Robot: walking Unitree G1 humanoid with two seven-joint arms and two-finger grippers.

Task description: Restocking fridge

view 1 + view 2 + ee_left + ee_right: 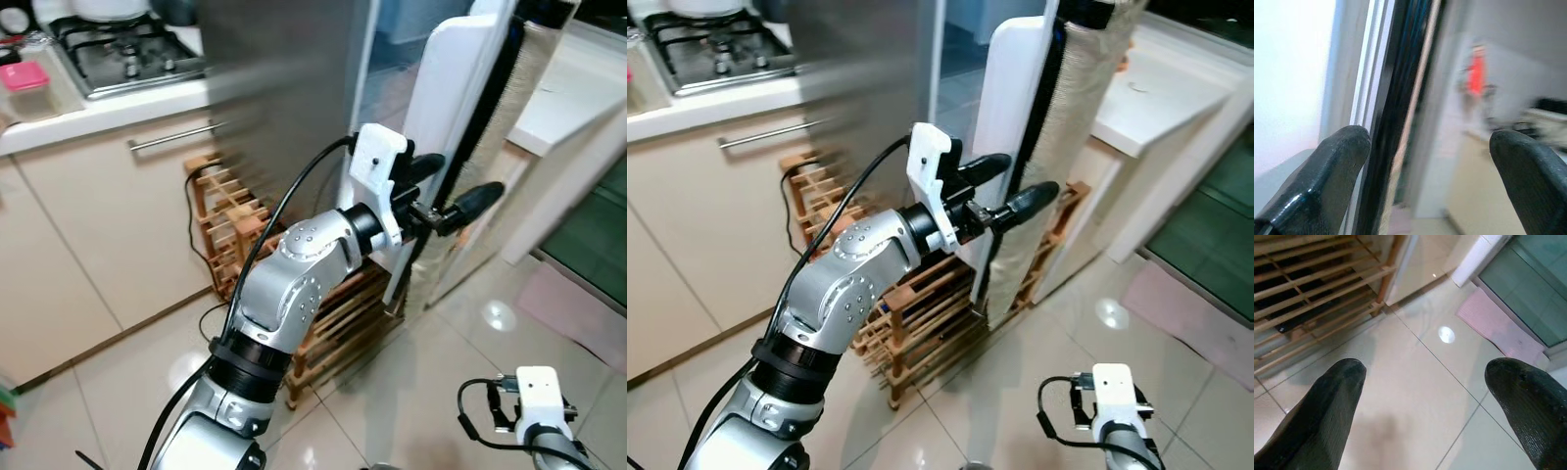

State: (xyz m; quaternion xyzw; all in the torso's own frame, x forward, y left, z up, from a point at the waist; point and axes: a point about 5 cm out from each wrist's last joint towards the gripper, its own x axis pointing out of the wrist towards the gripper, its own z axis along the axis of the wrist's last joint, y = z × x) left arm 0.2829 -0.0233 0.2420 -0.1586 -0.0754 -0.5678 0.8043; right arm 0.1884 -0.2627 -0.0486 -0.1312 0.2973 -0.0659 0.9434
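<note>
Left pincer (446, 192), spread wide and empty, straddles the fridge door (443, 117) edge above a wooden rack (235, 230)

Left arm reaching to the fridge door edge.
The left gripper (458, 191) is hanging with fingers spread at the edge of the white fridge door (446, 117), above a wooden rack (245, 245). The right gripper (537, 401) is idling low over the tiled floor (441, 343).
</note>
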